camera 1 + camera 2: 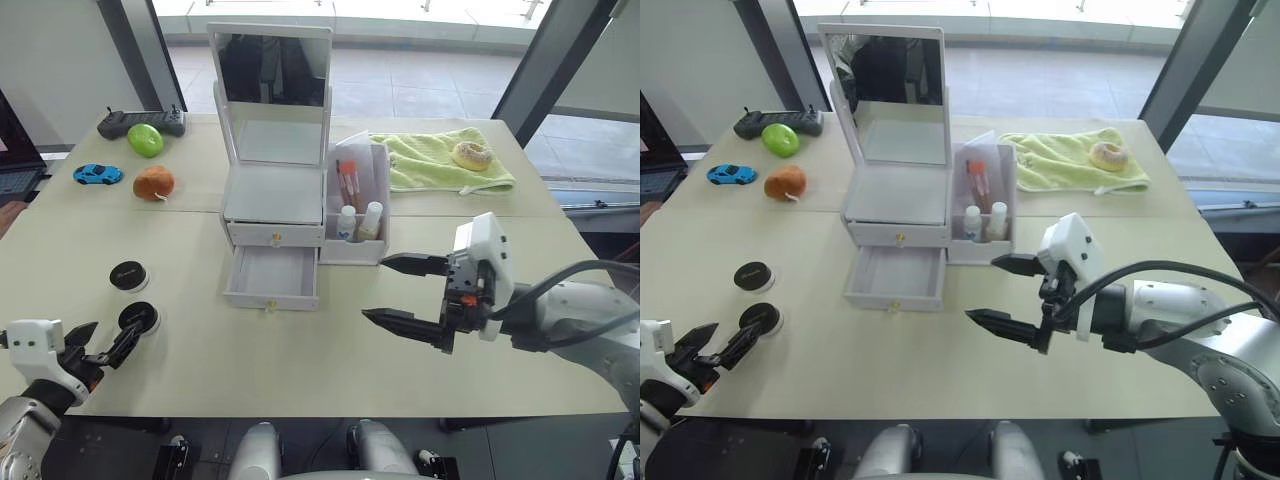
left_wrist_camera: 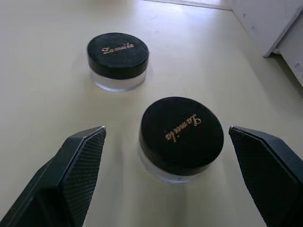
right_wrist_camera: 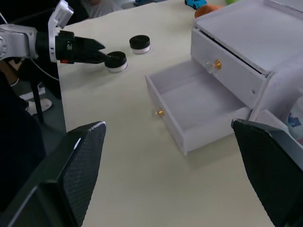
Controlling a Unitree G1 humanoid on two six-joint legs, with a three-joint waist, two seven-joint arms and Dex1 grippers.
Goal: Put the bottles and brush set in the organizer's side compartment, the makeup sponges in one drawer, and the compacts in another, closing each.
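The white mirrored organizer (image 1: 275, 195) stands mid-table, its upper drawer (image 1: 274, 234) shut and its lower drawer (image 1: 270, 275) pulled out and empty. Its side compartment (image 1: 355, 205) holds two bottles (image 1: 347, 222) and the brush set (image 1: 348, 183). Two black-lidded compacts lie on the left, one nearer (image 2: 181, 135) and one farther (image 2: 117, 55). My left gripper (image 2: 166, 128) is open, its fingers straddling the nearer compact (image 1: 138, 318) without touching it. My right gripper (image 1: 375, 288) hangs open and empty, right of the open drawer. The makeup sponges are out of view.
A green towel (image 1: 430, 165) with a donut (image 1: 470, 155) lies at the back right. At the back left are a black controller (image 1: 140, 120), a green fruit (image 1: 145, 139), an orange fruit (image 1: 153, 182) and a blue toy car (image 1: 98, 174).
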